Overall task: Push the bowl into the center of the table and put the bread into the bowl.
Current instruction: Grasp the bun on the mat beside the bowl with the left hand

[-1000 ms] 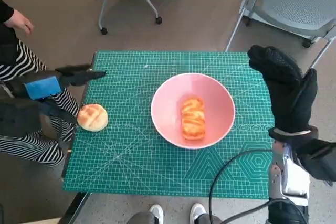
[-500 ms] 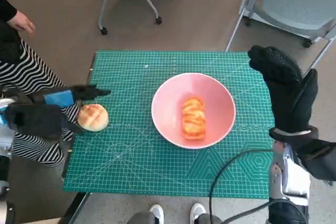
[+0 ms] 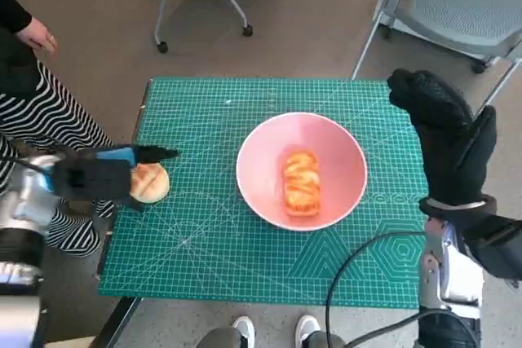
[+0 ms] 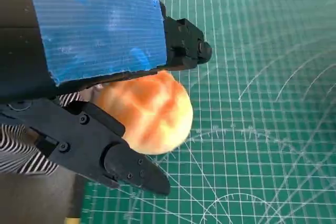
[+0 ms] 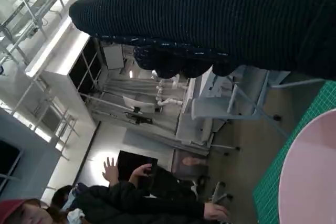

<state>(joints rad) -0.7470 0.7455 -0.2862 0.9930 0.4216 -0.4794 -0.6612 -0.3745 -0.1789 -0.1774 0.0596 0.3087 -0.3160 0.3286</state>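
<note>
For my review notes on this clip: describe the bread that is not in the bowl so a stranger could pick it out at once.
Start at the green cutting mat covering the table, with the pink bowl at its middle. Go to the mat's edge on the robot's left, where the blue-taped left hand reaches around a round bun. Unlike the long twisted loaf lying in the bowl, the bun is round, domed and sits on the mat.
</note>
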